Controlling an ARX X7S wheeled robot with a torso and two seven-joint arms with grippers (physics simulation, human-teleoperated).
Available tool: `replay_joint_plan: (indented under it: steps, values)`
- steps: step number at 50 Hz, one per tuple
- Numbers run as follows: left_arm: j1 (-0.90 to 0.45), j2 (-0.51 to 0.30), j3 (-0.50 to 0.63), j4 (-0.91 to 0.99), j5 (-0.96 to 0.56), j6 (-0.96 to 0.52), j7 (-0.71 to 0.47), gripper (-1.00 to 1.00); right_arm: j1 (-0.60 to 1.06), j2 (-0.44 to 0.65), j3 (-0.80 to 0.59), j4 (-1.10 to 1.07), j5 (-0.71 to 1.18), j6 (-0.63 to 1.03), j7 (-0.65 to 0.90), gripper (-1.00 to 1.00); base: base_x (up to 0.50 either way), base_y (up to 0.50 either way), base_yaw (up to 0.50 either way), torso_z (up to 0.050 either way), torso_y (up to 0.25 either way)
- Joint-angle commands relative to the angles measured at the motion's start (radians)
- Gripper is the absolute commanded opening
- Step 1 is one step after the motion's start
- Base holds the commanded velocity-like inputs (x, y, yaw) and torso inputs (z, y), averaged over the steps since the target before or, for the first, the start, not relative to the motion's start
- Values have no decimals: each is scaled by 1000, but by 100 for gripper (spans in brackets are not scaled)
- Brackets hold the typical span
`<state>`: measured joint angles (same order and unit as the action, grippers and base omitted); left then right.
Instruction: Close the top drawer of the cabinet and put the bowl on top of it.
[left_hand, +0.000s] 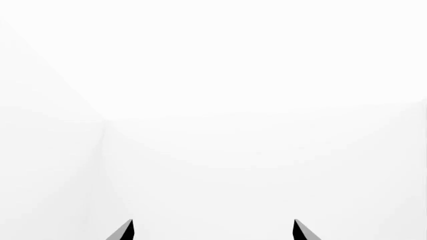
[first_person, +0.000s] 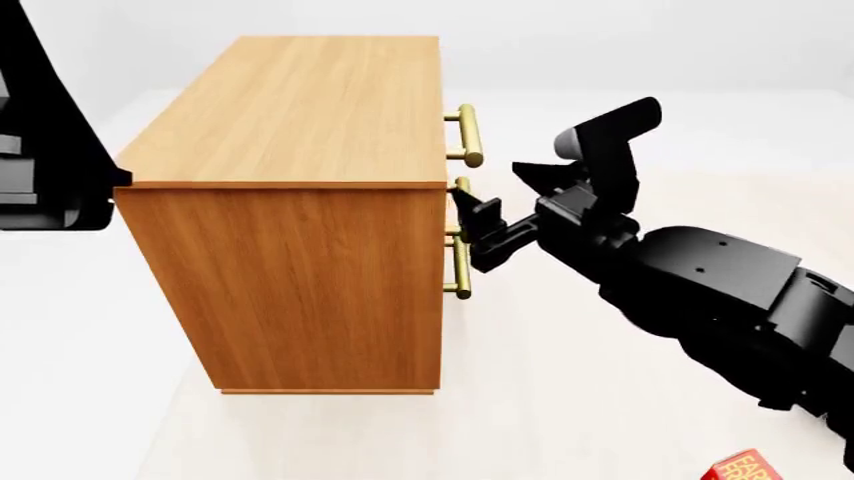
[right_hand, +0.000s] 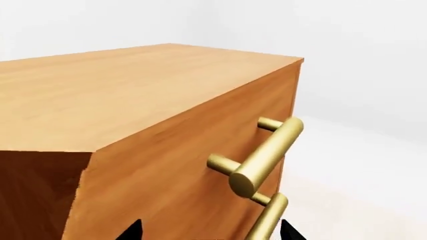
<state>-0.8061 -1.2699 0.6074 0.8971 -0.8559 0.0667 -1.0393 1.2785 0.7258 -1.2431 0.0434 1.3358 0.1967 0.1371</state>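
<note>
The orange-brown cabinet (first_person: 307, 110) stands side-on in the head view, its brass handles facing right. The top drawer (right_hand: 200, 150) sits flush with the cabinet body, and its bar handle (right_hand: 263, 155) juts out. My right gripper (first_person: 474, 215) is open and close to the drawer fronts just below that handle. In the right wrist view the second handle (right_hand: 267, 222) lies between the spread fingertips. My left gripper (left_hand: 213, 231) is open and faces only white surfaces; its arm (first_person: 54, 170) shows dark at the head view's left edge. The bowl is mostly hidden behind my right arm, at the head view's right edge.
A corner of a red box (first_person: 741, 468) shows on the white floor at the bottom right of the head view. White floor and walls surround the cabinet.
</note>
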Motion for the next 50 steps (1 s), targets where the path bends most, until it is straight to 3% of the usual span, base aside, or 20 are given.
replay_joint_plan:
  steps: [1,18,28,50]
  values:
    - [-1,8,0,-1,0,-6,3,100,-7,124,33,-105,8,-25,44,100,0,0,0,0,0]
    - [18,7,2,8,15,1,-3,100,3,384,129,-182,51,-80,154,100,0,0,0,0,0]
    - [29,-30,-14,19,-2,25,-13,100,150,452,113,-151,-10,146,139,100,0,0,0,0,0]
    - [34,-56,-32,13,-25,47,-3,100,346,436,2,70,-232,542,-6,100,0,0,0,0,0]
